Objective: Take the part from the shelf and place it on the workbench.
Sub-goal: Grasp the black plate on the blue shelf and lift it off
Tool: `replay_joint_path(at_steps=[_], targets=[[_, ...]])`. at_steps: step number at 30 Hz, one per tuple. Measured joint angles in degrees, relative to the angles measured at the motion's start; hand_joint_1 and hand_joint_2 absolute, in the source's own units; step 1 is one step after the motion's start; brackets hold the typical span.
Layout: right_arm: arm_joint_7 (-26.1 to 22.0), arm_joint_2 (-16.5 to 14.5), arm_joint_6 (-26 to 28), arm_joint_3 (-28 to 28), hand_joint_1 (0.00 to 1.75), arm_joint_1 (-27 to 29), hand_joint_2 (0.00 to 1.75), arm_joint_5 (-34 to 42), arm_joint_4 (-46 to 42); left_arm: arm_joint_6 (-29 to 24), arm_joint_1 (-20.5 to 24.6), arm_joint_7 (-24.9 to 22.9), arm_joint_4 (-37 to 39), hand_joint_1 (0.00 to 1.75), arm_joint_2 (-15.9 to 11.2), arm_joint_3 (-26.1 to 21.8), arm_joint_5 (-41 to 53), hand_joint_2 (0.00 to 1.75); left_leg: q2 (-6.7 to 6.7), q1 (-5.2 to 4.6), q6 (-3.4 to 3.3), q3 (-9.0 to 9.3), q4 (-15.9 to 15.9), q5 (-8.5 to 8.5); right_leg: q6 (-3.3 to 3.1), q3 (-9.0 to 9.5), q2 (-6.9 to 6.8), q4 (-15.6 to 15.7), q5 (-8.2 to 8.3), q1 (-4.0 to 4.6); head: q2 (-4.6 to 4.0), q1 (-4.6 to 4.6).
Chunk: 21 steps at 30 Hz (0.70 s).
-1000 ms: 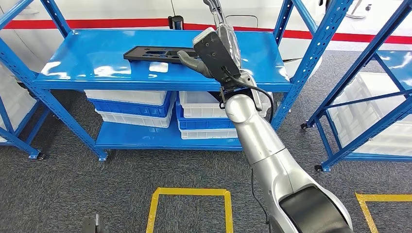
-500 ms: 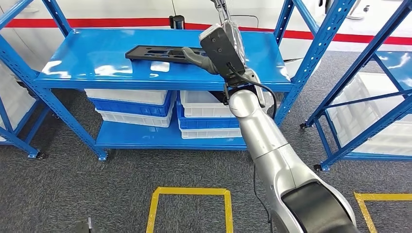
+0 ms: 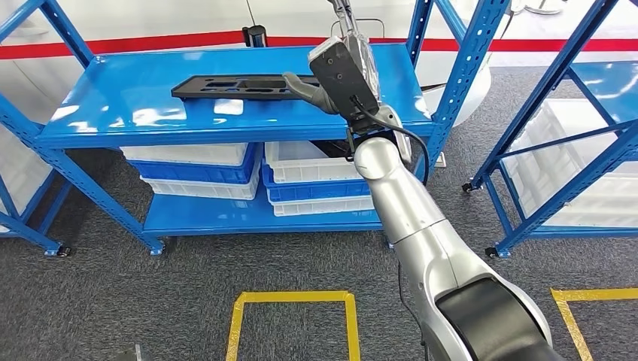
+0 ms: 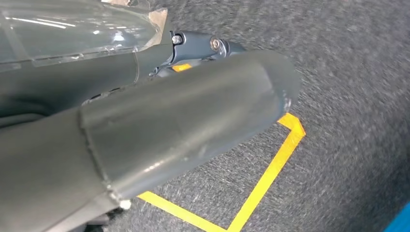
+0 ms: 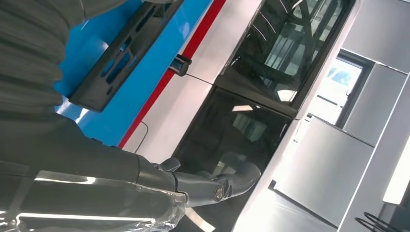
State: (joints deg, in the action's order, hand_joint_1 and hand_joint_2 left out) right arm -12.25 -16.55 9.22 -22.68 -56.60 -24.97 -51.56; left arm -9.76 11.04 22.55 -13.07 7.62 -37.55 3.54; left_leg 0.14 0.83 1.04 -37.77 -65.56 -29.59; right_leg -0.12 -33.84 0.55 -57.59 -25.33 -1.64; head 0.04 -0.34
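Now | right robot hand [image 3: 320,89] open at black part [image 3: 233,85] end | top shelf [image 3: 135,120]

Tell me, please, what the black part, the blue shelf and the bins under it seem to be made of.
Black part: probably moulded plastic, matte, with cut-out slots. Blue shelf: painted sheet metal, glossy, light reflections, perforated uprights. Bins: plastic, white and blue, ribbed rims, stacked.
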Motion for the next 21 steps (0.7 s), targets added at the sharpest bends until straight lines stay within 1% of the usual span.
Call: replay_joint_path(at_steps=[1,2,3,4,5,6,7,8,9,11,12,13,14,15,16,17,18,19,20,21], targets=[[0.0,0.0,0.0,0.0,0.00,0.0,1.75,0.0,0.1,0.0,0.0,0.1,0.0,0.00,0.0,-0.1,0.0,0.00,-0.04,0.10,0.26,-2.19,-3.9,-1.50,-0.23,0.11,0.02,0.0,-0.12,0.04,0.00,-0.06],[0.0,0.0,0.0,0.0,0.00,0.1,1.75,0.1,0.2,0.0,-0.1,0.2,0.0,0.00,0.0,-0.1,-0.1,0.00,-0.04,0.20,0.47,-4.15,-7.1,-2.33,-0.37,0.20,0.09,0.0,-0.23,0.07,0.00,-0.05],[0.0,0.0,0.0,0.0,0.00,0.2,1.75,0.1,0.3,0.0,-0.2,0.3,0.0,0.00,0.0,-0.2,-0.2,0.00,-0.03,0.32,0.61,-5.36,-8.5,-2.12,-0.42,0.31,0.20,0.0,-0.37,0.07,0.00,-0.05],[0.0,0.0,0.0,0.0,0.00,0.2,1.75,0.1,0.4,0.0,-0.2,0.4,0.0,0.00,0.0,-0.2,-0.3,0.00,-0.03,0.46,0.69,-5.42,-7.6,-0.74,-0.36,0.50,0.33,0.0,-0.53,0.03,0.00,-0.06],[0.0,0.0,0.0,0.0,0.00,0.2,1.75,0.1,0.5,0.0,-0.2,0.5,0.0,0.00,0.0,-0.2,-0.3,0.00,-0.02,0.59,0.70,-4.29,-4.5,1.48,-0.21,0.78,0.46,0.0,-0.75,-0.03,0.00,-0.06],[0.0,0.0,0.0,0.0,0.00,0.2,1.75,0.1,0.5,0.0,-0.2,0.6,0.0,0.00,0.0,-0.2,-0.4,0.00,-0.02,0.72,0.67,-2.51,-0.3,3.86,0.04,1.10,0.56,0.0,-1.01,-0.07,0.00,-0.09],[0.0,0.0,0.0,0.0,0.00,0.1,1.75,0.1,0.5,0.0,-0.2,0.6,0.0,0.00,0.0,-0.2,-0.4,0.00,-0.07,0.70,0.60,-0.72,3.5,5.41,0.37,1.31,0.64,-0.1,-1.29,0.09,0.00,-0.14],[0.0,0.0,0.0,0.0,0.00,0.1,1.75,0.1,0.5,0.0,-0.2,0.6,0.0,0.00,0.0,-0.2,-0.4,0.00,-0.14,0.64,0.40,0.51,6.1,6.20,0.68,1.43,0.69,0.0,-1.52,0.25,0.00,-0.16],[0.0,0.0,0.0,0.0,0.00,0.0,1.75,0.2,0.5,0.0,-0.2,0.6,0.0,0.00,0.0,-0.2,-0.4,0.00,-0.21,0.51,0.11,1.12,7.4,6.25,1.02,1.54,0.74,0.1,-1.61,0.44,0.00,-0.21],[0.1,0.0,0.1,0.0,0.00,0.0,1.75,0.2,0.5,0.0,-0.2,0.6,0.0,0.00,0.1,-0.2,-0.5,0.00,-0.29,0.26,-0.84,1.47,7.8,5.82,1.77,1.74,0.75,0.0,-1.51,0.73,0.00,-0.14],[0.0,0.0,0.1,0.0,0.00,0.0,1.75,0.2,0.5,0.0,-0.2,0.6,0.1,0.00,0.1,-0.3,-0.5,0.00,-0.27,0.22,-1.36,1.83,8.0,5.76,2.02,1.71,0.66,-0.4,-1.63,0.77,0.00,-0.09],[0.0,0.0,0.1,0.0,0.00,0.0,1.75,0.2,0.5,0.0,-0.2,0.7,0.1,0.00,0.2,-0.3,-0.5,0.00,-0.25,0.21,-1.89,2.25,8.1,5.69,2.04,1.19,0.51,-1.7,-2.11,0.81,0.00,-0.01],[0.0,0.0,0.2,0.0,0.00,-0.1,1.75,0.2,0.5,0.0,-0.2,0.7,0.1,0.00,0.2,-0.3,-0.5,0.00,-0.25,0.20,-2.33,2.67,8.3,5.58,1.87,0.01,0.35,-3.9,-3.05,0.79,0.00,0.05],[0.0,0.0,0.2,0.0,0.00,-0.1,1.75,0.2,0.6,0.1,-0.1,0.7,0.1,0.00,0.2,-0.4,-0.6,0.00,-0.23,0.19,-2.69,2.95,8.3,5.42,1.56,-1.94,0.21,-7.4,-4.34,0.74,0.00,0.07],[0.0,0.1,0.2,0.0,0.00,-0.1,1.75,0.2,0.6,0.1,-0.2,0.7,0.1,0.00,0.2,-0.5,-0.6,0.00,-0.25,0.13,-2.95,3.13,8.3,5.22,1.33,-4.34,0.15,-11.4,-5.63,0.76,0.00,0.09],[0.0,0.1,0.3,0.0,0.00,0.0,1.75,0.2,0.7,0.1,-0.2,0.8,0.1,0.00,0.2,-0.7,-0.7,0.00,-0.27,0.04,-3.10,3.33,8.3,4.99,1.26,-6.70,0.14,-15.0,-6.59,0.80,0.00,0.10],[0.1,0.2,0.3,0.0,0.00,0.1,1.75,0.3,0.7,0.1,-0.2,0.8,0.1,0.00,0.2,-0.8,-0.8,0.00,-0.31,-0.07,-3.18,3.57,8.3,4.75,1.36,-8.40,0.13,-17.0,-6.89,0.85,0.00,0.10],[0.1,0.3,0.3,0.0,0.00,0.1,1.75,0.3,0.8,0.1,-0.3,0.9,0.1,0.00,0.3,-1.0,-1.0,0.00,-0.37,-0.20,-3.17,3.90,8.3,4.48,1.70,-8.99,0.13,-16.7,-6.22,0.95,0.00,0.14],[0.1,0.4,0.3,0.0,0.00,0.2,1.75,0.3,0.8,0.1,-0.3,0.9,0.1,0.00,0.4,-1.0,-1.1,0.00,-0.42,-0.34,-3.12,4.33,8.3,4.16,2.06,-8.40,0.11,-14.1,-4.57,1.06,0.00,0.15],[0.1,0.4,0.3,0.0,0.00,0.2,1.75,0.3,0.9,0.2,-0.3,1.0,0.1,0.00,0.5,-1.1,-1.2,0.00,-0.45,-0.43,-3.04,4.77,8.3,3.81,2.35,-7.00,0.02,-10.0,-2.33,1.21,0.00,0.18]])
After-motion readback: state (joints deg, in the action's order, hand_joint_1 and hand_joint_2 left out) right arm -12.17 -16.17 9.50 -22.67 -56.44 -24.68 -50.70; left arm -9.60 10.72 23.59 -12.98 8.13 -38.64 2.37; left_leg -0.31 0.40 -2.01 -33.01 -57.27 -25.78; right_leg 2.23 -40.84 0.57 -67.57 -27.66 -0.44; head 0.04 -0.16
